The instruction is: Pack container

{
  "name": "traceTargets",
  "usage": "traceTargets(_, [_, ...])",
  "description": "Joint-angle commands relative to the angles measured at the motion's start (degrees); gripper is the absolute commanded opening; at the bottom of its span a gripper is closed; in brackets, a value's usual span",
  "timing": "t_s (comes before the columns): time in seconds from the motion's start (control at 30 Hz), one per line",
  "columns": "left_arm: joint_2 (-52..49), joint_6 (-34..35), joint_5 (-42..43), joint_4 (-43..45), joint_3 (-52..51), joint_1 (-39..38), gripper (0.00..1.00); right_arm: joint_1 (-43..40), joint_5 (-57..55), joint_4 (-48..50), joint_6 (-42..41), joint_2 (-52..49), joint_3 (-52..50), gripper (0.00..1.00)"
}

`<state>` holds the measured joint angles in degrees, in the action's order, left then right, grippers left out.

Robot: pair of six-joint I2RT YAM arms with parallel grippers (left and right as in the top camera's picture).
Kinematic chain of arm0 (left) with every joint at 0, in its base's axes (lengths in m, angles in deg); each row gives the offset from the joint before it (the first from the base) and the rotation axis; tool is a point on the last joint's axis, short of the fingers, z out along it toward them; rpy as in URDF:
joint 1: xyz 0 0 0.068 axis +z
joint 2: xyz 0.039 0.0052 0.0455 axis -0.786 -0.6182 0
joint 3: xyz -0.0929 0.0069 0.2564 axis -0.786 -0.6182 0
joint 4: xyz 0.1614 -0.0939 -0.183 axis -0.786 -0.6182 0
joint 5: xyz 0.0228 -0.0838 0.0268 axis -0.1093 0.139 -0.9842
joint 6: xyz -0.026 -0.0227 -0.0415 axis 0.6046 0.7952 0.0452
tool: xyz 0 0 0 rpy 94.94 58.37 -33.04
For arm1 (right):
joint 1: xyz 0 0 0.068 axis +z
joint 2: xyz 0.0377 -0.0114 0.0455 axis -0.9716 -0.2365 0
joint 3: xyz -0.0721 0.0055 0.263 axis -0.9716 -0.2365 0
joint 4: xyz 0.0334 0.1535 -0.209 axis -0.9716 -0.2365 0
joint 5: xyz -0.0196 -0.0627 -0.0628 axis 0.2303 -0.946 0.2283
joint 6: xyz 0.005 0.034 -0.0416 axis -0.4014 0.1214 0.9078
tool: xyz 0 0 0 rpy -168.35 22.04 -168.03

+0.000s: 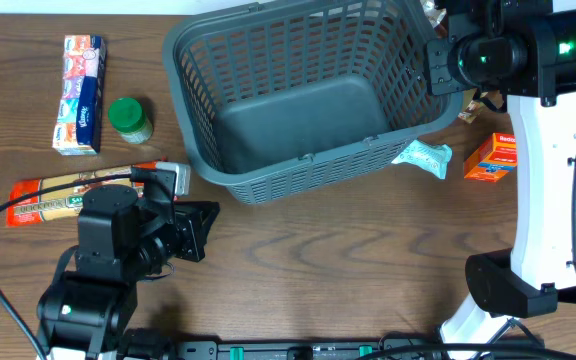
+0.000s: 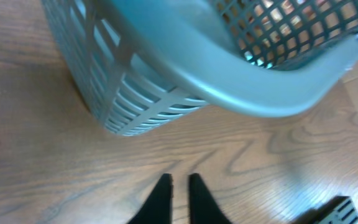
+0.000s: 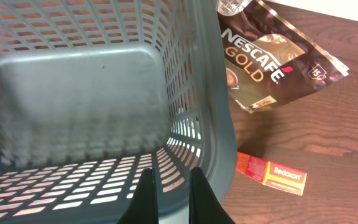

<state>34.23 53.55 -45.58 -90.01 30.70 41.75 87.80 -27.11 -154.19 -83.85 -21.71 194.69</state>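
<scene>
Overhead view of a wooden table point(image 1: 318, 260) with a large grey-blue plastic basket point(image 1: 298, 175) at the top centre, turned slightly askew. The basket is rectangular, with slotted lattice sides, a solid smooth floor and a thick rounded rim. Nothing lies inside it.

The left gripper point(image 2: 179, 180) is over the bare wood in front of the basket's near left corner, well short of touching it. Its two dark fingers are drawn almost together, with only a thin slit between them, and they hold nothing.

The right gripper point(image 3: 169, 175) is at the basket's right side, above the rim, with its fingers pointing down. The fingers are closed.

Left of the basket lie a pack of tissues point(image 1: 78, 95), a small green-lidded jar point(image 1: 129, 118) just beside it, and a long orange packet point(image 1: 68, 197) partly under the left arm. Right of the basket are a pale blue-green wrapper point(image 1: 423, 157) touching its base and an orange box point(image 1: 491, 158) near that. The right wrist view also shows a brown Nescafé Gold pouch point(image 3: 272, 56) lying flat just outside the basket's rim.
</scene>
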Motion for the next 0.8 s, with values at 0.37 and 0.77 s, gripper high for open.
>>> traceTargets(0.37, [1.2,4.6,-12.9,3.1,1.2,-11.4,0.06,-0.3,0.4,-0.1,0.8,0.6,0.5,0.01])
traceTargets(0.77, [-6.6,4.6,-15.0,10.1,1.1,-15.7,0.06,-0.3,0.2,-0.7,0.8,0.6,0.5,0.01])
